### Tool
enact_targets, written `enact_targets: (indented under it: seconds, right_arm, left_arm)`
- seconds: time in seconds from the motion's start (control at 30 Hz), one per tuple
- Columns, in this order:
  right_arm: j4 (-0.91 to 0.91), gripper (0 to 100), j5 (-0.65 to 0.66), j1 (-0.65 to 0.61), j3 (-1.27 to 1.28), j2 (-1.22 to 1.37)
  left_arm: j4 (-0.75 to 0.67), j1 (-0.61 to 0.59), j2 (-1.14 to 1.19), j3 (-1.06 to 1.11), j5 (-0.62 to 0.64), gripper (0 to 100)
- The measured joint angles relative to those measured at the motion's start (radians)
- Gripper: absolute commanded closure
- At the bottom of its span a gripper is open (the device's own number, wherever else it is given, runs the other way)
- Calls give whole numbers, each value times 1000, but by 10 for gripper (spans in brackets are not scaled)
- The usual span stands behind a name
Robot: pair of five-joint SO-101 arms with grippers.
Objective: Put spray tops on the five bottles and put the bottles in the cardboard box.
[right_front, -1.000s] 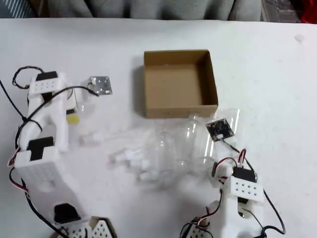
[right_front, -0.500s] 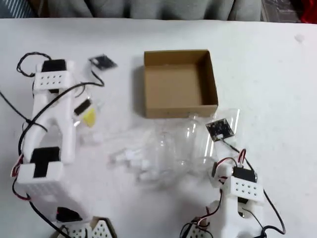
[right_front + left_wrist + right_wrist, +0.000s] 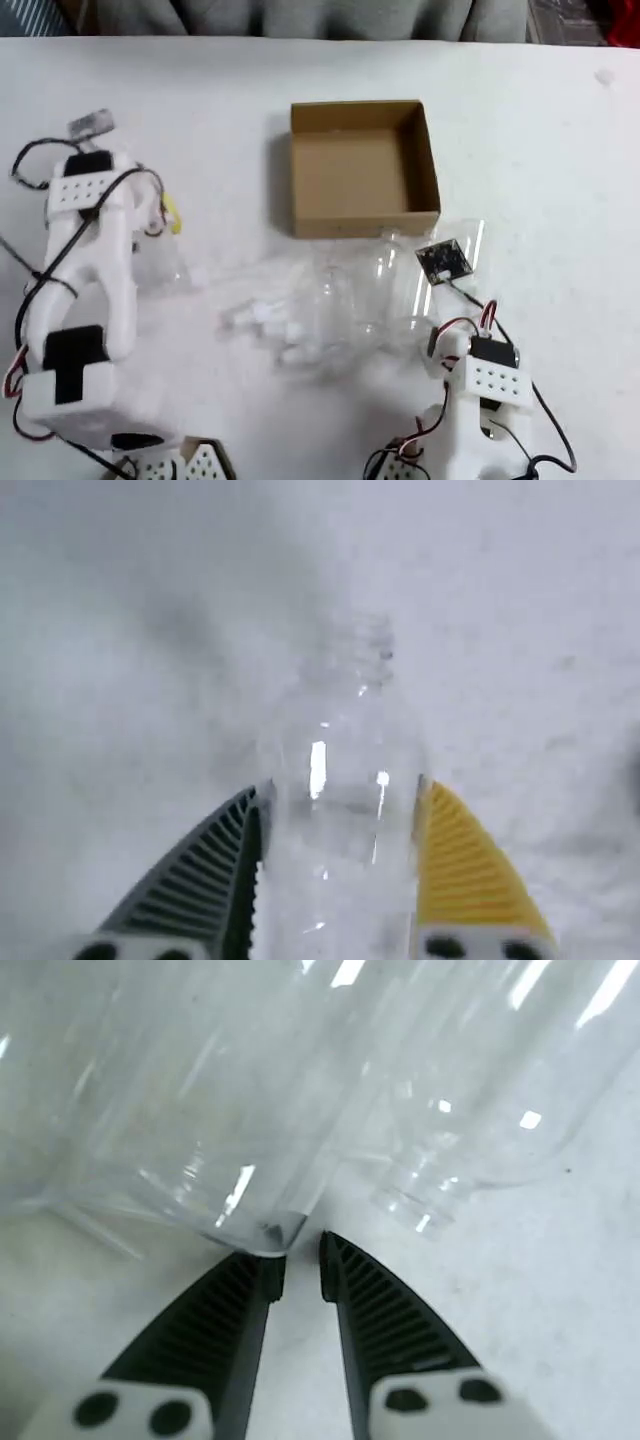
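Right gripper [image 3: 297, 1252] sits by the near edge of the table [image 3: 560, 150], right of middle. Its black fingers are a narrow gap apart with nothing between them. The heap of clear bottles [image 3: 345, 295] lies mid-table, just beyond its tips. One bottle's base rim [image 3: 262, 1232] is at a fingertip, touching or just short, can't tell. An uncapped neck [image 3: 418, 1205] is just beside it. White spray tops [image 3: 262, 317] lie loose on the table at the heap's left side.

Left gripper [image 3: 340, 792] is toward the left edge, clamped on a single bottle [image 3: 335, 730]. The grey finger is on one side and the yellow finger on the other, both touching the bottle's body. Its bare threaded neck points away from the gripper. This bottle is well apart from the heap.

Cardboard box [image 3: 365, 222] is farther back, mid-table, open side up, its front wall just behind the heap. The heap's bottles all lie outside it on the near side.
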Motion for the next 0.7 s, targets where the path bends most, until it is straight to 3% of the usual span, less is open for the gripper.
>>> enact_targets:
  seconds: [0.17, 0.33, 0.5, 0.7]
  right_arm:
    - [52, 955, 2, 8, -95, 20]
    - [308, 916, 120, -40, -365, 20]
    - [582, 807, 146, -284, -669, 21]
    - [712, 748, 149, -700, -859, 20]
  left_arm:
    - [-167, -80, -57, 109, 26, 976]
    - [-212, -146, -95, 117, 31, 976]
    - [-272, -152, -95, 141, 31, 976]
    - [-302, -157, -95, 150, 31, 976]
